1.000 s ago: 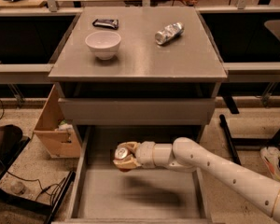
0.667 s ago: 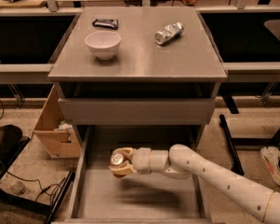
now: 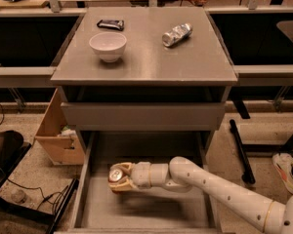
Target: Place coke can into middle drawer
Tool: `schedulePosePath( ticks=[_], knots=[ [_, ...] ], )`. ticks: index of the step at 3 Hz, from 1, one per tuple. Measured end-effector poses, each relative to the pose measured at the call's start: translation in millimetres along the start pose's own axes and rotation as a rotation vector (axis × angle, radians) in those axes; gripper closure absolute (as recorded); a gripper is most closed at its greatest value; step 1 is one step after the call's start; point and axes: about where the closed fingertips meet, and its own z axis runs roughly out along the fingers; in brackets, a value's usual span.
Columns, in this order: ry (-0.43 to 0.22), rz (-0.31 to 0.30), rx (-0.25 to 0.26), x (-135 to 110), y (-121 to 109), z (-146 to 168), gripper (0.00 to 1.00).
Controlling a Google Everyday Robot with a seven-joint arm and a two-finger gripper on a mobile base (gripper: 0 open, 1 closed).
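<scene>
Camera view: claw point(image 3: 119, 180) clamped on the coke can point(image 3: 115, 173), hanging inside the open middle drawer point(image 3: 151, 211), apparently just above its floor. Over the last second it shifted left and lower. Judgement: descent nearly complete, release pending.

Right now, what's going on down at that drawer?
The gripper is down in the open middle drawer, shut on the coke can, holding it over the left part of the drawer floor. The can is not yet released. A white bowl, a silver can and a dark wrapper sit on the cabinet top.
</scene>
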Motion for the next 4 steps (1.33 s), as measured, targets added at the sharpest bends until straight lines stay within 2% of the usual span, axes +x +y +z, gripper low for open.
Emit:
schedulePosePath(
  ticks=[1, 2, 3, 4],
  knots=[
    [-0.007, 0.002, -0.029, 11, 5, 10, 1.0],
    [-0.06, 0.046, -0.052, 20, 6, 16, 1.0],
    [-0.071, 0.056, -0.058, 22, 7, 17, 0.86],
    [-0.071, 0.056, -0.058, 22, 7, 17, 0.63]
  ],
)
